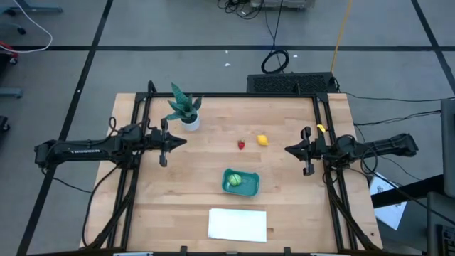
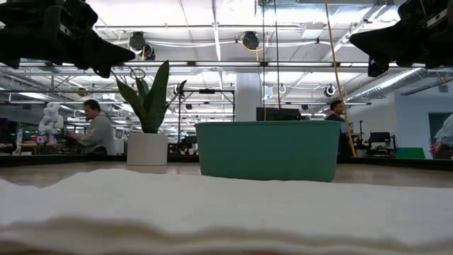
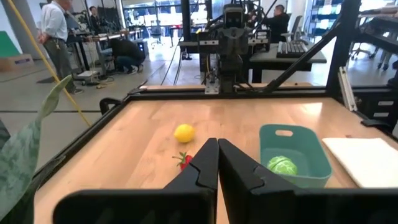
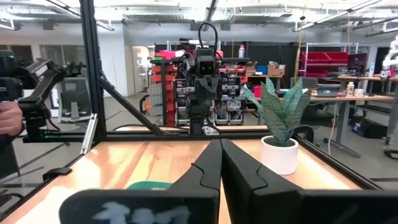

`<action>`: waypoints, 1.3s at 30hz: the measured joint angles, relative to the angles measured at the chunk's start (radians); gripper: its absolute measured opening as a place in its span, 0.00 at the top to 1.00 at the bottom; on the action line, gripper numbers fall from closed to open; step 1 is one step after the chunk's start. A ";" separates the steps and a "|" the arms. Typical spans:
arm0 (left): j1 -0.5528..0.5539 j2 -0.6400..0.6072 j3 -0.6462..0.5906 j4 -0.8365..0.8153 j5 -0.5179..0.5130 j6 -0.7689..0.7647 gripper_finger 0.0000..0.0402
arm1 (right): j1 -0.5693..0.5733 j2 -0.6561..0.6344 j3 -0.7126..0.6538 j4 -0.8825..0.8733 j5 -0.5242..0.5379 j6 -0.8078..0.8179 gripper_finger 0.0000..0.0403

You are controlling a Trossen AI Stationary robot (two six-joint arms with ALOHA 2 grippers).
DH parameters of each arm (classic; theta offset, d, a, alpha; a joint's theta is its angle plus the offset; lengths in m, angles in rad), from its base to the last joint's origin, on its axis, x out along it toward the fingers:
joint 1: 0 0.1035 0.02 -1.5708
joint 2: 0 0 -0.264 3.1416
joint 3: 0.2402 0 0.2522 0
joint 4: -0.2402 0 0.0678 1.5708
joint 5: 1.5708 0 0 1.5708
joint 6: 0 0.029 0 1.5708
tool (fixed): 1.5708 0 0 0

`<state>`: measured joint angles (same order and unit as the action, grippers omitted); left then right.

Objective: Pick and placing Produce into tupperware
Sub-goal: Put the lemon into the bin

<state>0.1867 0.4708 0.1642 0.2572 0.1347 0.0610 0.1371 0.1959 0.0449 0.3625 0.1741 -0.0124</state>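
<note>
Wooden counter (image 1: 178, 206), both arms parked at its sides.
I see left gripper (image 1: 183, 142) and right gripper (image 1: 287, 149) closed, empty; tupperware (image 1: 250, 188) centre-near, long axis left-right, holds green piece (image 1: 233, 180); strawberry (image 1: 242, 144) and lemon (image 1: 262, 140) lie beyond.

We see a pale wood-grain table (image 1: 178, 206), a smooth teal plastic tupperware (image 1: 250, 186), and a white rectangle (image 1: 237, 224), possibly soft cloth.
</note>
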 joint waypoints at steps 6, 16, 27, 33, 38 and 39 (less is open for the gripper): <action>0.000 0.001 0.000 -0.007 -0.004 0.023 0.95 | -0.001 0.074 0.000 0.106 0.141 0.007 1.00; 0.000 0.000 0.000 -0.008 -0.005 0.039 1.00 | -0.075 0.261 0.063 0.248 0.142 0.007 1.00; 0.000 0.000 0.000 -0.007 -0.006 0.040 0.94 | -0.272 0.468 0.208 0.236 0.064 0.066 1.00; 0.000 0.000 0.001 -0.006 -0.006 0.040 0.94 | -0.357 0.580 0.322 0.211 0.011 0.094 1.00; 0.000 0.001 0.001 -0.005 -0.006 0.040 0.94 | -0.415 0.645 0.420 0.155 -0.025 0.114 1.00; 0.000 0.000 0.001 -0.005 -0.006 0.040 0.94 | -0.425 0.657 0.438 0.145 -0.031 0.114 1.00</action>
<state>0.1867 0.4711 0.1650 0.2520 0.1287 0.1013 -0.2882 0.8528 0.4833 0.5071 0.1433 0.1017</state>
